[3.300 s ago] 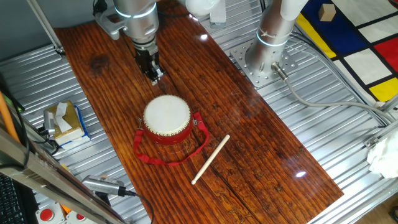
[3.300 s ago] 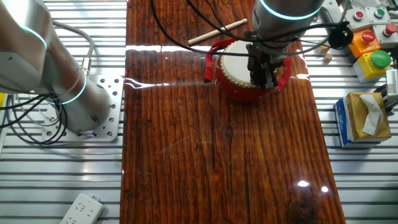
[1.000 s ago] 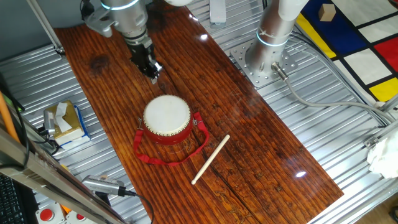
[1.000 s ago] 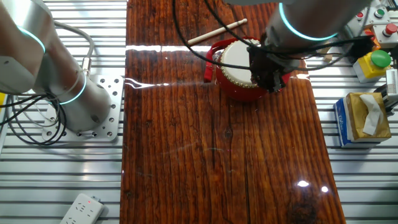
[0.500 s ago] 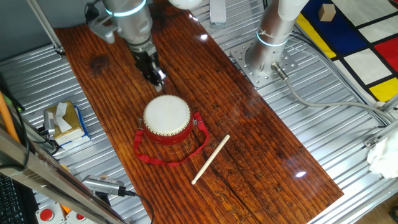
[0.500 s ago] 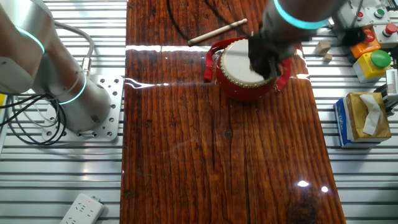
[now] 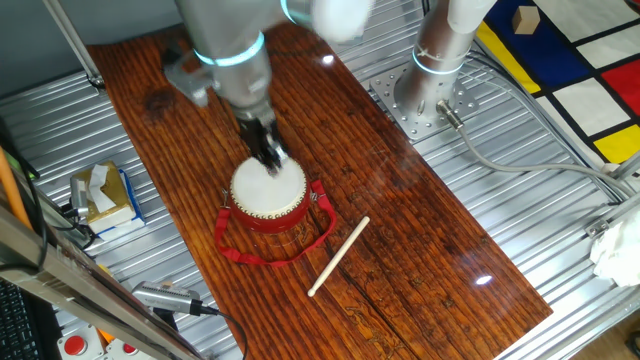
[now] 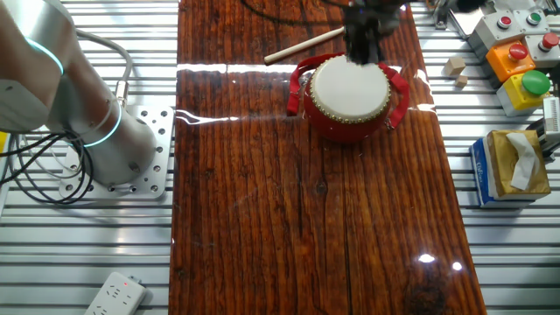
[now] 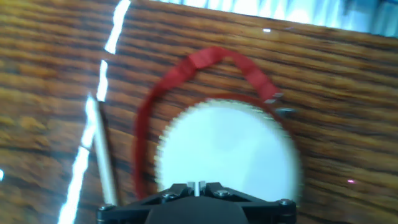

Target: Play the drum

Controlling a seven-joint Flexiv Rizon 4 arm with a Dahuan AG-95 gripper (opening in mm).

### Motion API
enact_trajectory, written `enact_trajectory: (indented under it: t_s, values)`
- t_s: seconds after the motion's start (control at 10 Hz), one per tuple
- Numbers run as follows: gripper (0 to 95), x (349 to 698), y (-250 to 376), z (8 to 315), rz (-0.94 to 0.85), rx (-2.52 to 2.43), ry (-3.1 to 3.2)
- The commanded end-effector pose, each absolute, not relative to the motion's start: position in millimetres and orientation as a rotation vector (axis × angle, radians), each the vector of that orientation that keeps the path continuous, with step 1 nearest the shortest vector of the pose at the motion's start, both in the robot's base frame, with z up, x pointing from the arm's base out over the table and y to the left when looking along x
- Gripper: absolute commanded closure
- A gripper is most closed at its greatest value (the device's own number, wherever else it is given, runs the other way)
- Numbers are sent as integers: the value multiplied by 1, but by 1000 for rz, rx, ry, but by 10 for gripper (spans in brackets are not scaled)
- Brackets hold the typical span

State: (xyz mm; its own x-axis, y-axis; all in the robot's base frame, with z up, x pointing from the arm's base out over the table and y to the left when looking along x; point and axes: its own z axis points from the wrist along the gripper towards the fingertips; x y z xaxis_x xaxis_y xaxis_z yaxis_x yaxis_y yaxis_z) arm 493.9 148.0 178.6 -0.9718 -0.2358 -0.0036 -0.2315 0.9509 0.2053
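The small red drum (image 7: 268, 196) with a cream-white head and brass studs sits mid-table, its red strap (image 7: 262, 252) looped around it. It also shows in the other fixed view (image 8: 350, 90) and blurred in the hand view (image 9: 227, 158). My gripper (image 7: 270, 158) is shut and empty, its fingertips above the far edge of the drum head. In the other fixed view the gripper (image 8: 362, 48) is blurred at the drum's far rim. In the hand view the gripper (image 9: 198, 185) has its fingers closed together over the head.
A thin pale wooden stick (image 7: 338, 256) lies on the wood board beside the drum, also seen in the other fixed view (image 8: 304, 45) and the hand view (image 9: 104, 158). A tissue box (image 7: 103, 193) and button boxes (image 8: 518, 61) sit off the board. A second arm's base (image 7: 430, 95) stands nearby.
The gripper has swung from beyond the drum to above the far edge of the drum head. The drum and stick have not moved.
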Motion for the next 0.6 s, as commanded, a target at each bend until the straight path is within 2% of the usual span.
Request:
enact_trajectory:
  t_s: [0.1, 0.2, 0.4, 0.5, 0.6]
  values:
    - [760, 493, 191, 173, -320, 300, -3101]
    - [760, 491, 207, 168, -327, 287, -3112]
    - [380, 487, 221, 160, -345, 330, -3115]
    - [380, 487, 221, 157, -362, 361, -3111]
    - [190, 486, 222, 150, -372, 364, -3110]
